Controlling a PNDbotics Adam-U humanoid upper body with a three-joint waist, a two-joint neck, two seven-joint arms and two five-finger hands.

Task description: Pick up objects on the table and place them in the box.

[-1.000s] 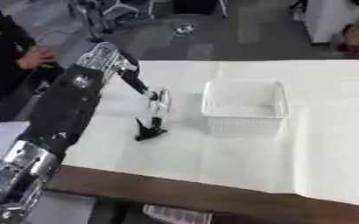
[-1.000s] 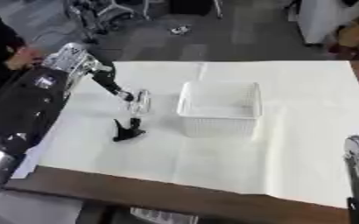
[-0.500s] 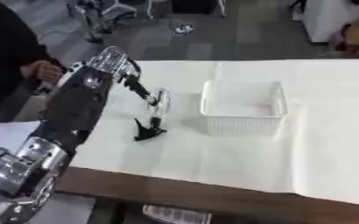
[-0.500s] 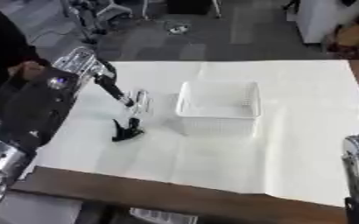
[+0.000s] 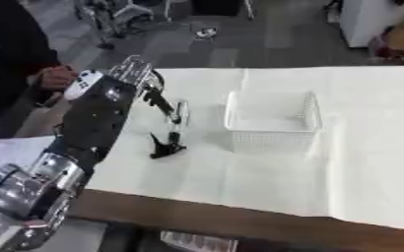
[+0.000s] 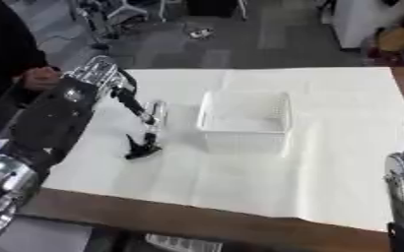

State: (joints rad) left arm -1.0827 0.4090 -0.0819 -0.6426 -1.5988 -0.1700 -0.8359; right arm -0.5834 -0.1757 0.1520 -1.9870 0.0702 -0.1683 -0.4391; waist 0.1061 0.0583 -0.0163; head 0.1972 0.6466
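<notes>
Grey workshop floor beyond, white-covered table in front. Reaches in from the left side: left hand, fingers pointing down, still open, reaching down to the clear body of a spray bottle whose dark forked lower end rests on the cloth just left of the white mesh box. Shows only as a silver forearm at the right edge of the right eye view: right arm, hand out of sight. Compared with a second ago, sits in much the same spot relative to the box, bottle still touching the cloth, not lifted; arm shifted slightly in the picture, while the view has barely changed, so the arm itself moved. Suggests the open hand is still being lowered to the bottle and the lift not yet begun. Stands empty, as far as visible: the box. Remains ahead: closing on the bottle, raising it clear, carrying it right over the near rim, letting go inside.
</notes>
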